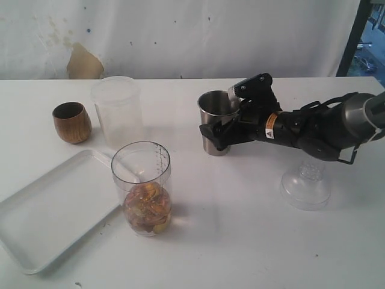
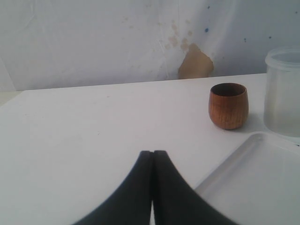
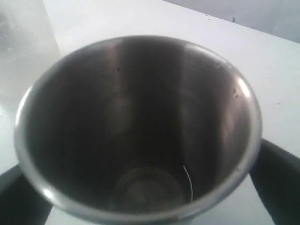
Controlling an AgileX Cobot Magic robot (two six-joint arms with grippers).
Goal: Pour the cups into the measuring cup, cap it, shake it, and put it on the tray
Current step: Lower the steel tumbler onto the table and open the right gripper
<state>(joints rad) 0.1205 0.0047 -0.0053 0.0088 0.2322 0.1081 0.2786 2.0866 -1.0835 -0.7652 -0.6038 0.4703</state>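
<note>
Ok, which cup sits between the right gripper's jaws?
The tapered stainless-steel tumbler; the right gripper straddles it with jaws open. The rounded brown wooden cup stands apart, with no gripper near it.

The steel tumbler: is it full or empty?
Empty. The right wrist view looks into the steel tumbler and shows its bare metal bottom.

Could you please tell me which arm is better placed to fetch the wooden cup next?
Left: the left gripper, shut and empty, faces the wooden cup; the right gripper straddles the tumbler farther away.

Frosted container (image 2: 283,91) half beyond the edge
</note>
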